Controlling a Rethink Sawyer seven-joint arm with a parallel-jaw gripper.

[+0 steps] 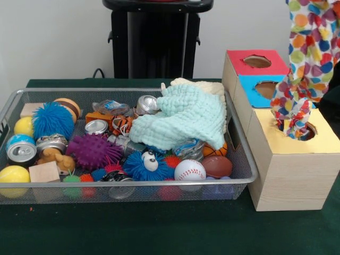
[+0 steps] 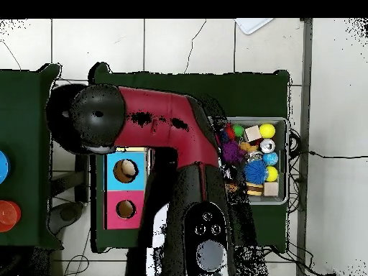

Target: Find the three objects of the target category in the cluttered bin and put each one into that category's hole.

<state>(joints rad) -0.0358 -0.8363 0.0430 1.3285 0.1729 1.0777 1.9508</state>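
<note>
A white cloth with bright polka dots (image 1: 313, 48) hangs down from beyond the top right edge of the front view. Its bunched lower end reaches into the round hole (image 1: 307, 133) in the yellow top of the nearest wooden box (image 1: 289, 175). The gripper that holds it is above the picture and does not show. In the overhead view the red arm (image 2: 165, 126) covers the yellow box and the cloth. The wire mesh bin (image 1: 133, 90) stands to the left in the front view, but to the right in the overhead view (image 2: 288, 144). No other polka-dot cloth shows in the bin.
A mint-green waffle cloth (image 1: 183, 119) lies over a cream cloth (image 1: 210, 86) at the bin's far right. Spiky balls, cans, a baseball (image 1: 189, 170), wooden blocks and yellow balls fill the bin. The blue-topped box (image 1: 249, 90) and red-topped box (image 1: 239, 62) stand behind the yellow one.
</note>
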